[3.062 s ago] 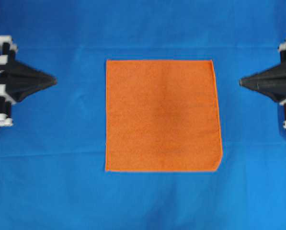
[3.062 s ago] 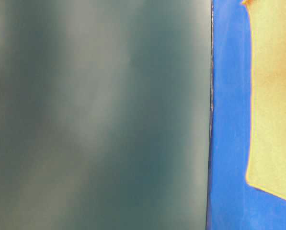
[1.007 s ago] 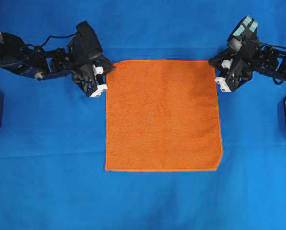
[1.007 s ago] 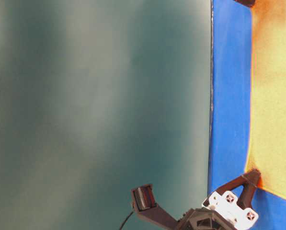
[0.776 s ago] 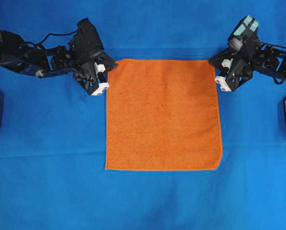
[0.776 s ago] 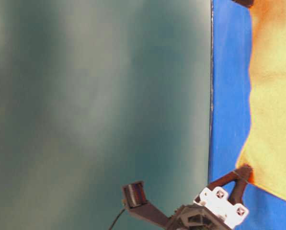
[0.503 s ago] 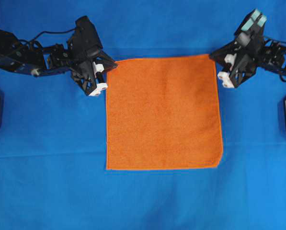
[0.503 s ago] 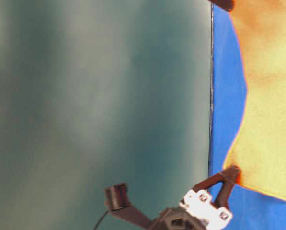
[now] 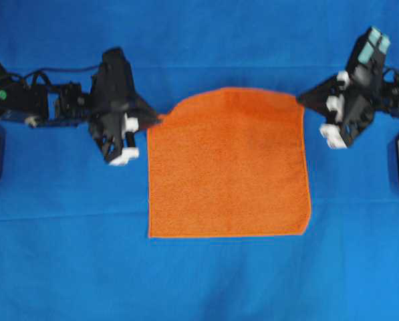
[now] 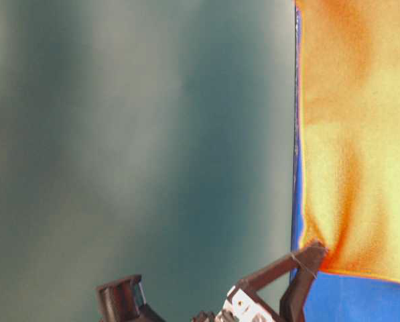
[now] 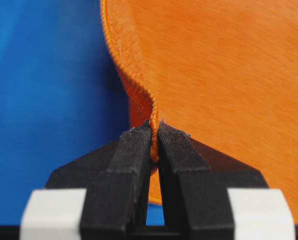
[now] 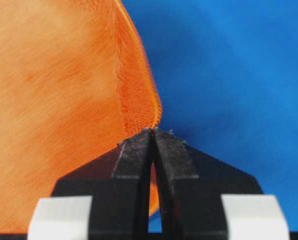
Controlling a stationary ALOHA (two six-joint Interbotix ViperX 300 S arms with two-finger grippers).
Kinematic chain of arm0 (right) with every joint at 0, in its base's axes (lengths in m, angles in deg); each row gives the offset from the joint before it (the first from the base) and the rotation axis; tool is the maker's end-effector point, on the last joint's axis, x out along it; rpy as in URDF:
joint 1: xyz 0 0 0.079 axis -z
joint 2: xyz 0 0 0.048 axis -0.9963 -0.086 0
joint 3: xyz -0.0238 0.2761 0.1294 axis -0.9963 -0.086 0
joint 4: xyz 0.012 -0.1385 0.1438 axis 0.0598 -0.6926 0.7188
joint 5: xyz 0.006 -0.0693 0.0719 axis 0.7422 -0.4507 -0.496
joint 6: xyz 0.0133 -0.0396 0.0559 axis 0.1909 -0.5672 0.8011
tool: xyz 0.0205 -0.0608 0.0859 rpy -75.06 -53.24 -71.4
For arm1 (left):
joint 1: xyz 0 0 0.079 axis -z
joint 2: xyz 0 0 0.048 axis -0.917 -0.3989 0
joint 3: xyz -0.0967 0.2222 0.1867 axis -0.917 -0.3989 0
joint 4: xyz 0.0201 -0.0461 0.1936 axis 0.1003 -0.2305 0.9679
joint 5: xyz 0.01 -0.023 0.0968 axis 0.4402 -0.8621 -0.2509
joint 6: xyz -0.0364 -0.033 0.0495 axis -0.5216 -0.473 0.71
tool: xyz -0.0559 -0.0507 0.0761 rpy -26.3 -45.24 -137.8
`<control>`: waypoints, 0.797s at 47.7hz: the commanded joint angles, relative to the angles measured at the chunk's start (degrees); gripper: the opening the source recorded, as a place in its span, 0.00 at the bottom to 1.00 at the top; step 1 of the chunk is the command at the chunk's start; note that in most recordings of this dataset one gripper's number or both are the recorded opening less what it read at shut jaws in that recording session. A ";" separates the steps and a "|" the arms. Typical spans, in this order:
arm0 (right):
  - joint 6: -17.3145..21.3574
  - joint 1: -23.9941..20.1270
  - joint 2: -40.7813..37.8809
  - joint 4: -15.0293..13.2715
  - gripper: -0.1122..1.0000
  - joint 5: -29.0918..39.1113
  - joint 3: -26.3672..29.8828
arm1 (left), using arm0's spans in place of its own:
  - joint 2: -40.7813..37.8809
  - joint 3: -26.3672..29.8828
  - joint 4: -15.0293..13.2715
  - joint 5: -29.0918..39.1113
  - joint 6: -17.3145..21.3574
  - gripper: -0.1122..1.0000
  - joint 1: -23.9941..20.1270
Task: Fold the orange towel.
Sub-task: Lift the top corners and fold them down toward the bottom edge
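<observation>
Looking from overhead, I see the orange towel [image 9: 229, 164] on the blue cloth [image 9: 199, 281], its far edge lifted, its near edge flat, well apart from both claws. Table-level shows the fabric hanging raised. My left gripper [image 11: 154, 135] pinches one far corner; my right gripper [image 12: 150, 136] pinches the other.

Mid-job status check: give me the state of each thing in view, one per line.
orange towel: unfolded, far edge lifted off the cloth at both far corners, near edge flat.
left gripper: shut on the towel's far left corner.
right gripper: shut on the towel's far right corner.
blue cloth: spread flat under everything.
</observation>
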 commanded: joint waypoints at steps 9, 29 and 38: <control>4.75 -11.16 5.36 0.26 0.11 3.78 -1.49 | 1.05 0.35 0.09 0.79 -2.11 0.11 8.35; 11.34 -25.22 3.34 0.26 0.11 5.89 -1.49 | -2.29 1.58 0.09 0.44 -6.94 0.11 18.72; 13.36 -28.04 -0.79 0.26 0.11 4.83 -1.05 | -5.63 3.08 0.09 0.35 -7.21 0.11 20.30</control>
